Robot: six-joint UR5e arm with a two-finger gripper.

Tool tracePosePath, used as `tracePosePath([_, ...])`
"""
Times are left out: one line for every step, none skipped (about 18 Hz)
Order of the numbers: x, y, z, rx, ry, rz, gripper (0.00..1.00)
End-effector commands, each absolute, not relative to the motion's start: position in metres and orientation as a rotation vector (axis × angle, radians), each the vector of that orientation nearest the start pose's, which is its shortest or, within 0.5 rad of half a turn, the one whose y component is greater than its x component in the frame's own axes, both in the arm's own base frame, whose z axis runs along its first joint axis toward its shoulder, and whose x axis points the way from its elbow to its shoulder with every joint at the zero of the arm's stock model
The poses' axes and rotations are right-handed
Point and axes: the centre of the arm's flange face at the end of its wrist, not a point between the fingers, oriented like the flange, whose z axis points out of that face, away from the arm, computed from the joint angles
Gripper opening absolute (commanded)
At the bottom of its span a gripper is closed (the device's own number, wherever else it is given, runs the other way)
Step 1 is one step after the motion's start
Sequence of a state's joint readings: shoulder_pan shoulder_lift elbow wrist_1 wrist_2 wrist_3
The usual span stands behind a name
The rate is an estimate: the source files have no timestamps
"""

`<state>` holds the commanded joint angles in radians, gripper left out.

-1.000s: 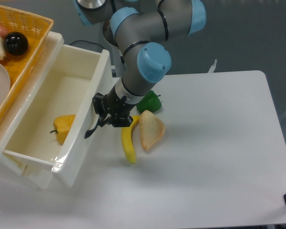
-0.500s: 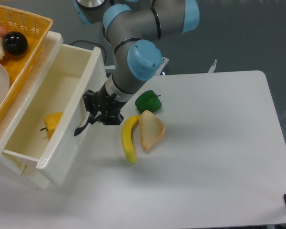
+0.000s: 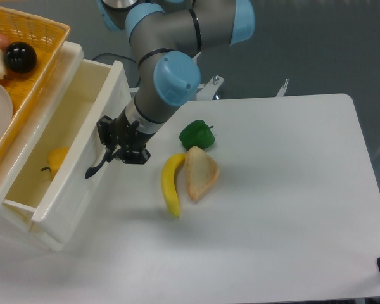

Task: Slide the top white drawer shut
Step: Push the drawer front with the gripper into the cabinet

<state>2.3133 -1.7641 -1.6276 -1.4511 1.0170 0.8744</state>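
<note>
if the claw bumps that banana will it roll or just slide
The banana lies flat on its curved side, so it would probably slide or pivot, not roll. The table looks smooth, so likely little grip. It touches the bread slice, which may shift too.

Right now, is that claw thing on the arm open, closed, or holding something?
Gripper: pressed against the curved black handle of the glossy white plastic top drawer; nearly shut.

Only 1 camera watches me, fixed high in front of the table [image 3: 291, 209] and tilted steeply down. It faces across the white tabletop toward my base at the upper edge, where my arm [image 3: 177, 76] enters the picture. It sits fairly near: the table fills most of the view, with the cabinet [image 3: 25, 228] cut off at left.
</note>
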Motion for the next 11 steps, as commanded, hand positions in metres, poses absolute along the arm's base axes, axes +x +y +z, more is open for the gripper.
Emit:
tracePosePath([-0.230,0.533,0.385,-2.751,0.141,-0.680,0.15])
tracePosePath([-0.225,0.534,0.384,-2.751,0.150,-0.685,0.15])
tracePosePath([-0.224,0.535,0.384,-2.751,0.152,-0.689,0.16])
tracePosePath([-0.224,0.535,0.384,-2.751,0.154,-0.689,0.16])
tracePosePath([-0.223,0.535,0.384,-2.750,0.156,-0.691,0.16])
tracePosePath([-0.219,0.537,0.385,-2.750,0.167,-0.691,0.16])
tracePosePath([-0.215,0.539,0.384,-2.755,0.164,-0.699,0.16])
tracePosePath([-0.214,0.539,0.384,-2.756,0.156,-0.699,0.16])
tracePosePath([-0.213,0.539,0.384,-2.758,0.154,-0.702,0.16])
tracePosePath([-0.209,0.541,0.384,-2.759,0.164,-0.704,0.16])
tracePosePath([-0.207,0.542,0.385,-2.759,0.166,-0.705,0.16])
